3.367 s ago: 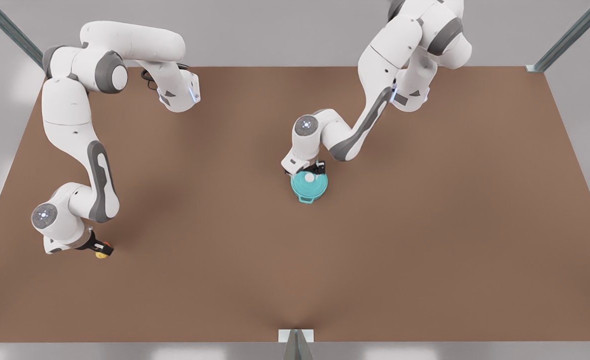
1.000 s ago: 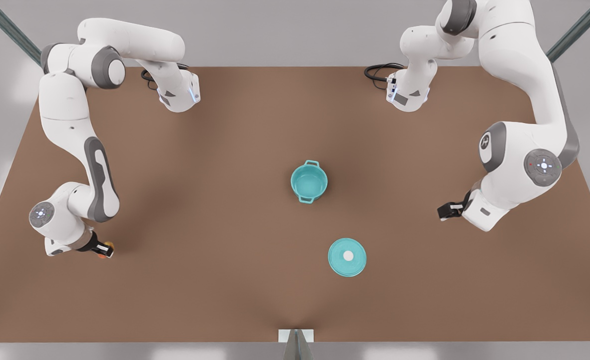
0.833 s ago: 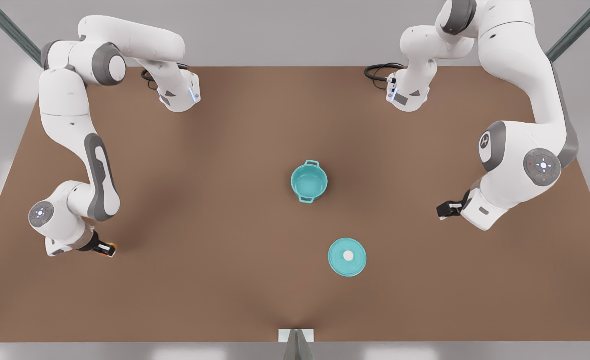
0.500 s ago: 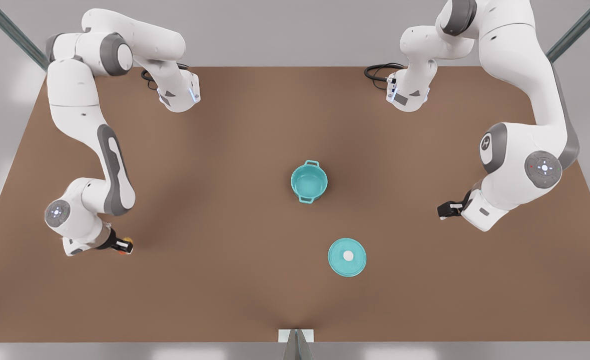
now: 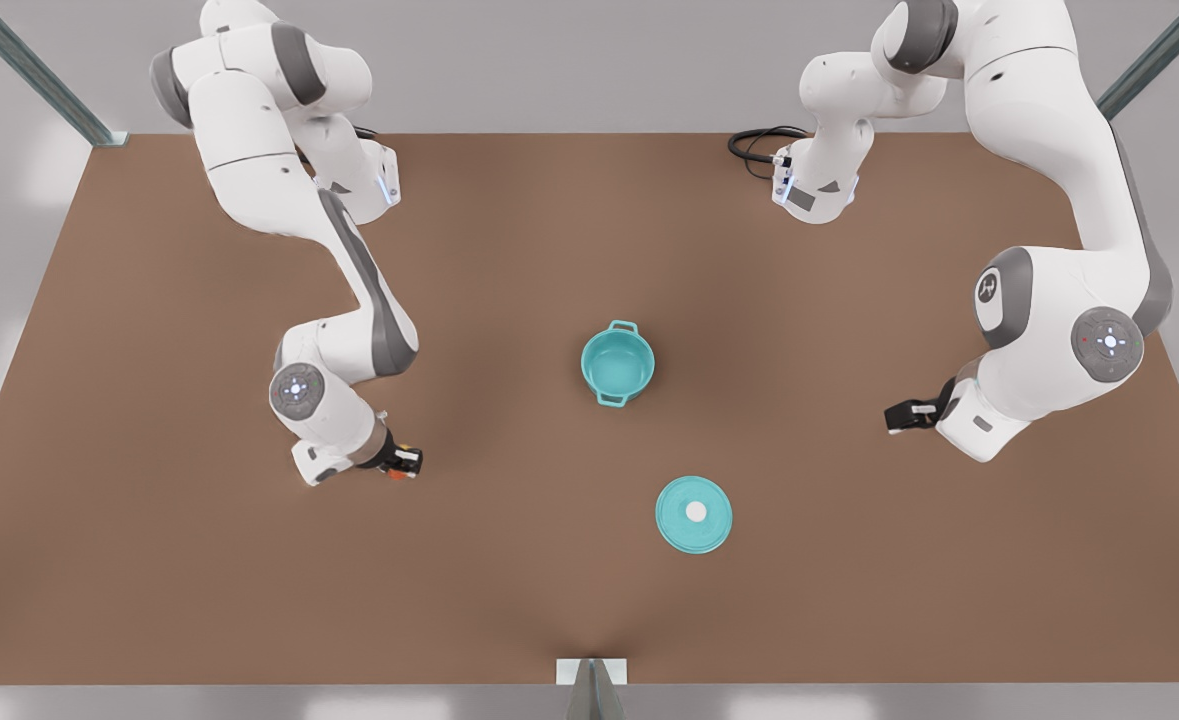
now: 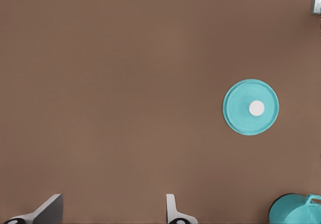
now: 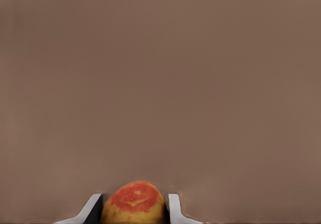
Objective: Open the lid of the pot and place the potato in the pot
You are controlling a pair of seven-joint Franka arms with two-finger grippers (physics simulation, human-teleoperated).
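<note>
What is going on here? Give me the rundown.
The pot lid is already off and lies flat on the table, apart from the open pot. The right gripper, on the front view's left, is shut on the potato and holds it short of the pot. The left gripper, on the front view's right, is open, holds nothing and waits off to the side. The potato is not yet in the pot.
</note>
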